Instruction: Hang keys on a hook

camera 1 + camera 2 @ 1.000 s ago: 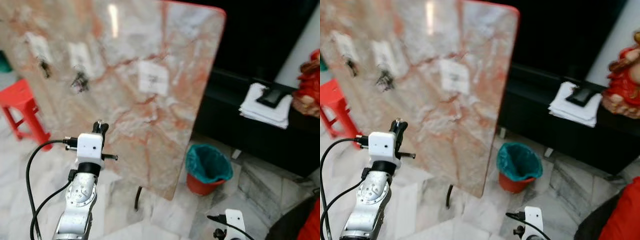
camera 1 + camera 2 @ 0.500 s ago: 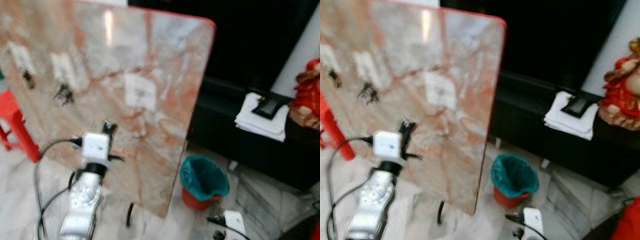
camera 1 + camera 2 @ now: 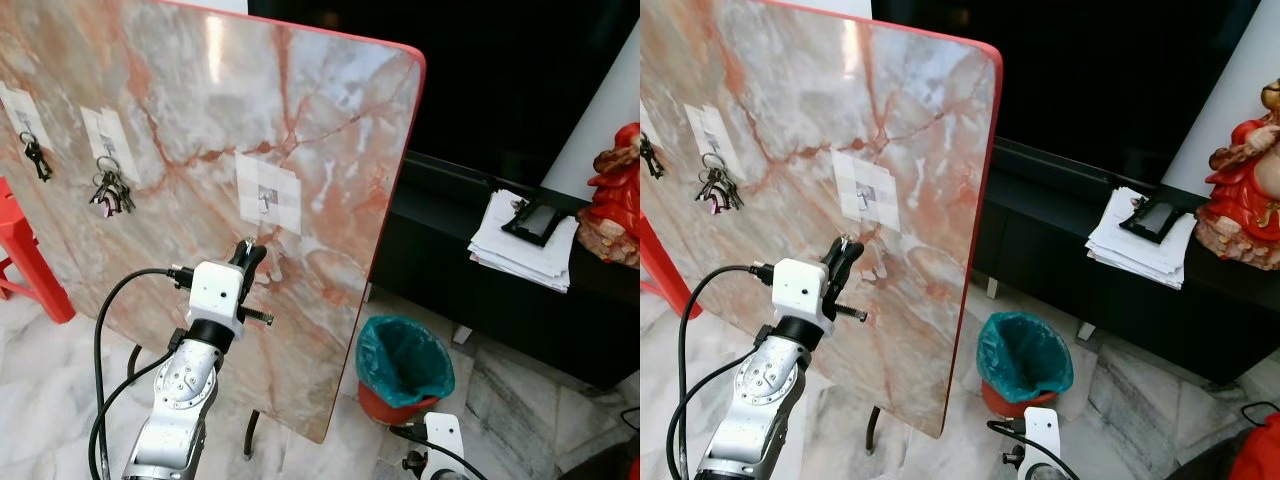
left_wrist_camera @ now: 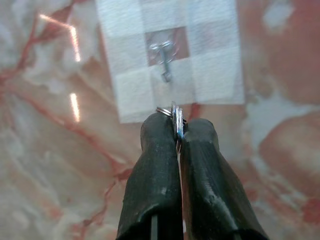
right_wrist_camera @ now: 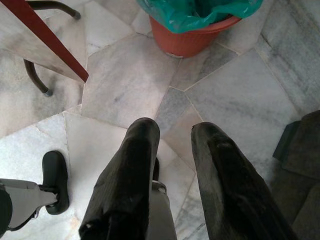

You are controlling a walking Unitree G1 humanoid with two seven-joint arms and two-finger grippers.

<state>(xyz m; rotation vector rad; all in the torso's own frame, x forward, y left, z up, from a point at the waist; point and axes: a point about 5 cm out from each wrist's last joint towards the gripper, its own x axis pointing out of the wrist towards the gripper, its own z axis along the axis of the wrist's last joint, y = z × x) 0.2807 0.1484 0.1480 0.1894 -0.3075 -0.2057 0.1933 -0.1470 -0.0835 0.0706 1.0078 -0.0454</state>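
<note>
Linked thin silver key rings [image 4: 176, 119] pinched edge-on between my left gripper [image 4: 177, 131] fingers, matte black and rounded, clamped tight on them. Rings sit just below small bent metal hook [image 4: 164, 56] on white square adhesive patch [image 3: 268, 193], not touching. Patch stuck to glossy upright pink-veined marble board with red rim [image 3: 330, 200]. Two other patches on board carry dark key bunches [image 3: 110, 190]. My right gripper [image 5: 172, 132] hangs low over grey marble floor [image 5: 235, 95], fingers apart, near orange bucket with teal liner [image 3: 405, 360].
</note>
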